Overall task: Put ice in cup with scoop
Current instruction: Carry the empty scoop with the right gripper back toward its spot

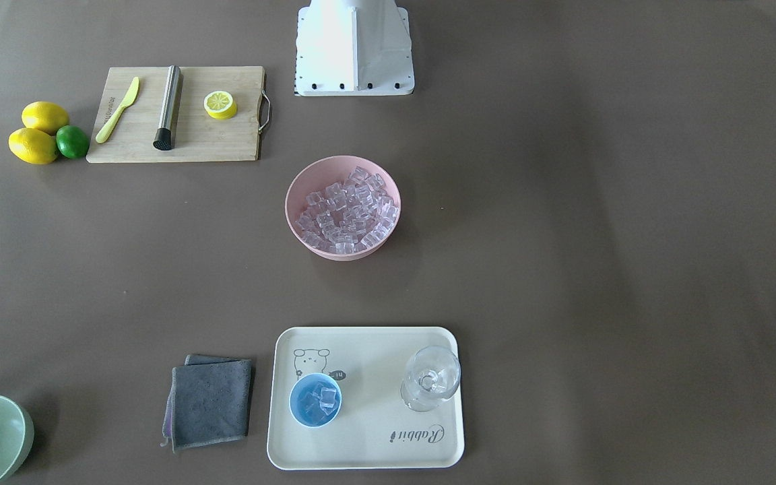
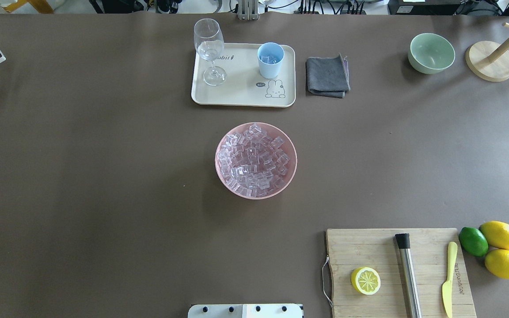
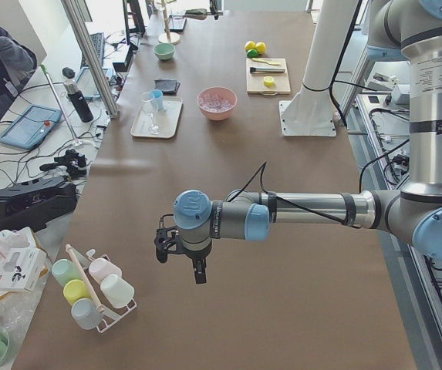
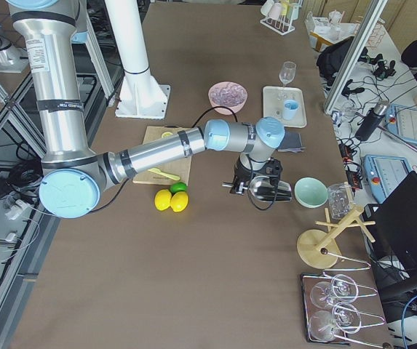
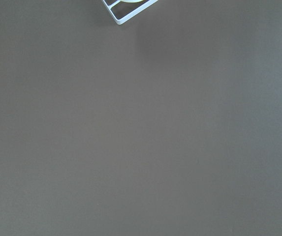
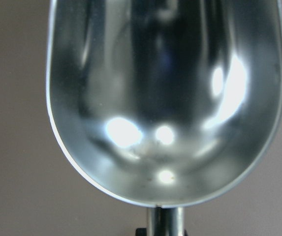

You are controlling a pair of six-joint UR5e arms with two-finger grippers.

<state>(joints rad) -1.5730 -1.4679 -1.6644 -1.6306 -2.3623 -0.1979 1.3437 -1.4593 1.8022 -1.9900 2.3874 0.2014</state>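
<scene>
The pink bowl [image 1: 342, 207] sits mid-worktop, round and matte, heaped with ice [image 2: 254, 161]: small, clear, glassy cubes. Beyond the bowl, on the side away from the robot's base, lies a cream tray [image 1: 368, 451] with rounded corners. On it the cup [image 1: 315, 400], smooth and light blue, holds a few cubes, and a clear stemmed glass [image 1: 430, 378] stands beside it.

Well away from the bowl, toward the robot's right end of the worktop [image 1: 597, 236], the right hand [image 4: 246, 178] is clamped on the short round handle of the scoop [image 6: 165, 98]. The steel trough is mirror-bright and throws back white glints. It hangs above the surface near a pale green bowl [image 2: 431, 53].

The left hand [image 3: 180, 258] hangs far off toward the opposite end; I cannot tell whether it is open or closed.

The worktop is flat, dull brown. A rack of pastel cups stands on it; cables and monitors crowd the benches around it.
</scene>
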